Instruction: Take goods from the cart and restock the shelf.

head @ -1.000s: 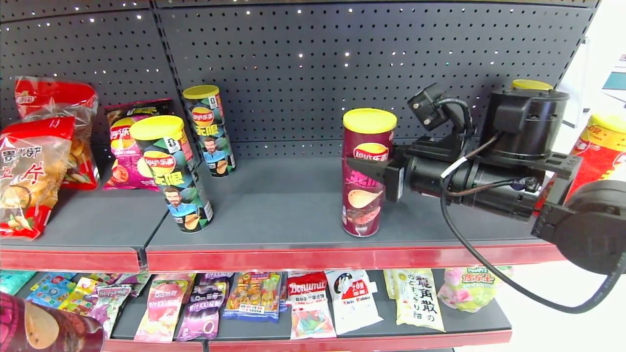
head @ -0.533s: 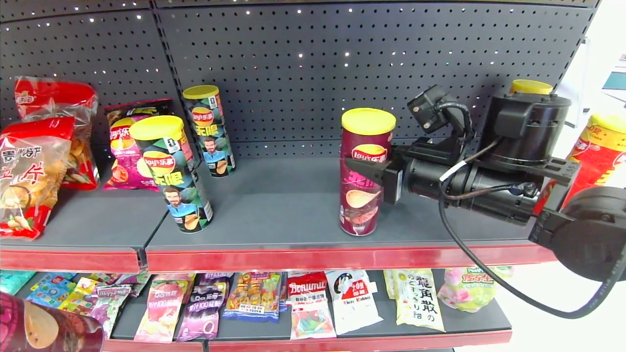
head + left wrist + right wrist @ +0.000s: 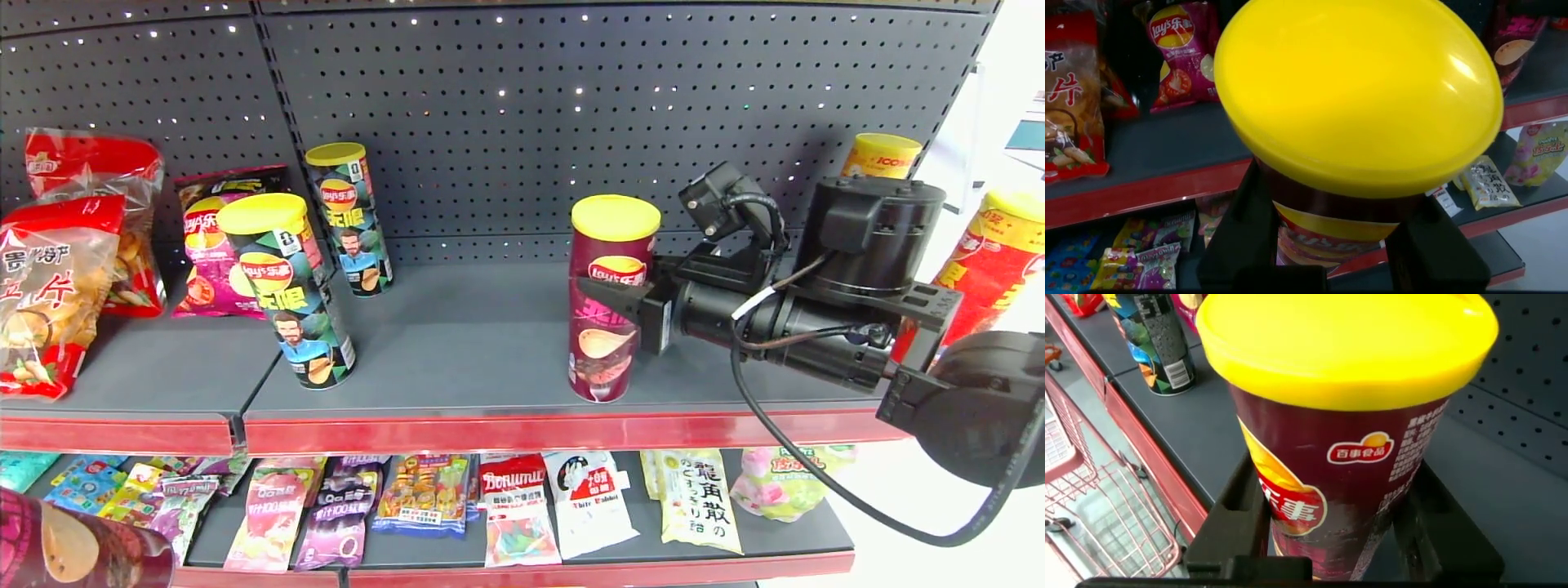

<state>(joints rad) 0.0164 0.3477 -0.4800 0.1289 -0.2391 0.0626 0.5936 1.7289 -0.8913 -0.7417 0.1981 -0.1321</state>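
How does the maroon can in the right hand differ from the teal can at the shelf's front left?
The maroon can is gripped by the right hand; the teal can stands free. The maroon can's body is dark red with a chip picture; the teal can's is green-blue with a man's portrait. Both are tall tubes with yellow lids near the front edge of the shelf.

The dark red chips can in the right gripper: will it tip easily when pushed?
Probably not, though the dark red can is tall and narrow, standing near the shelf edge. Its round body would likely roll if toppled. The right gripper clasps it mid-height, steadying it.
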